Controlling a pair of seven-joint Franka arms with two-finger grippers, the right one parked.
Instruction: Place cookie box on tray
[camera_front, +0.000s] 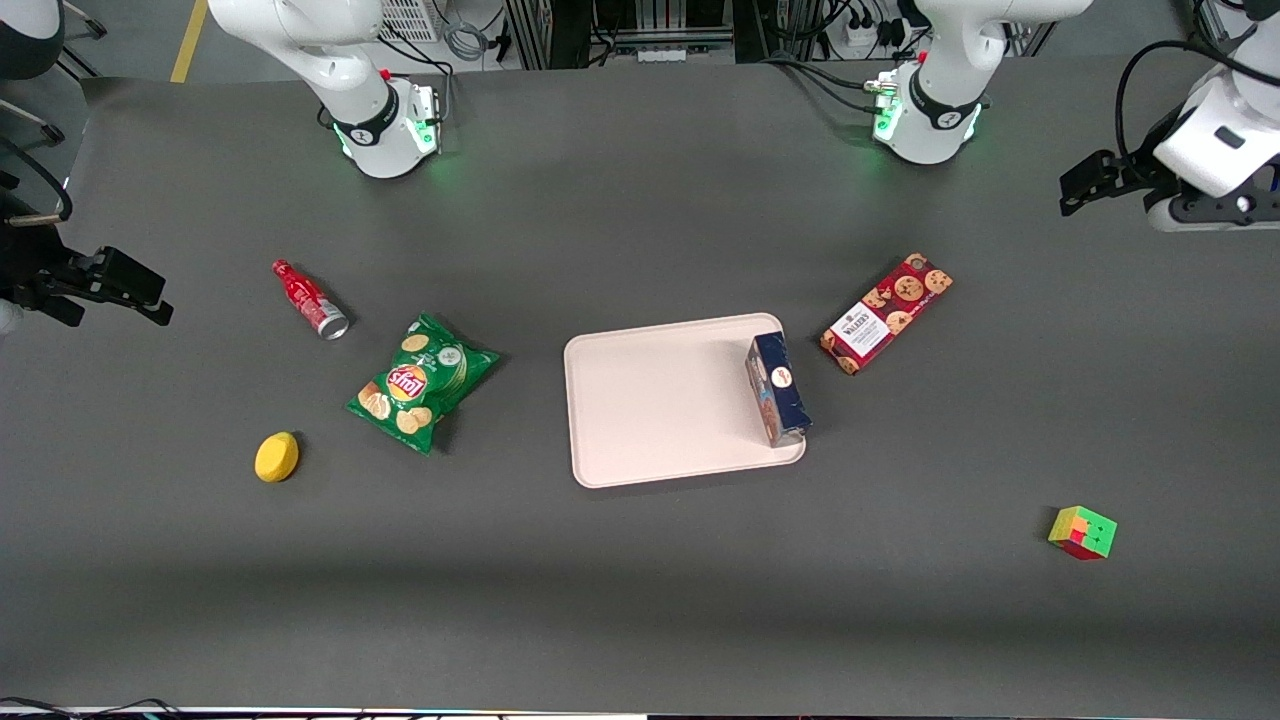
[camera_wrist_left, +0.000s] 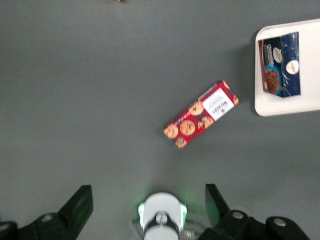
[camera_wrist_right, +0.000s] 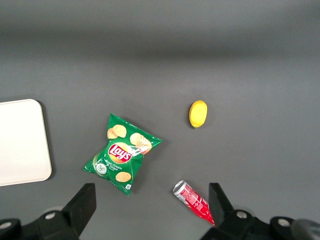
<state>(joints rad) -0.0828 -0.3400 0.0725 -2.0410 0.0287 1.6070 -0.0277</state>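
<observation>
On the tray you see the cookie box standing on one long side, close along the tray's short edge toward the working arm's end of the table. One end of the box reaches almost to the rim corner nearest the front camera. Most of the tray surface toward the parked arm's end is bare.

Just beside that same short edge, on the dark table, lies the red cookie carton, flat and turned diagonally; it is near the tray but apart from it.

Your gripper hangs high above the table at the working arm's end, well apart from the tray and from both cartons, with its two fingers spread wide and nothing between them.

Toward the parked arm's end you have a green chips bag, a red can lying on its side and a yellow lemon. Nearer to the front camera sits a colour cube, alone with wide free table around it.
</observation>
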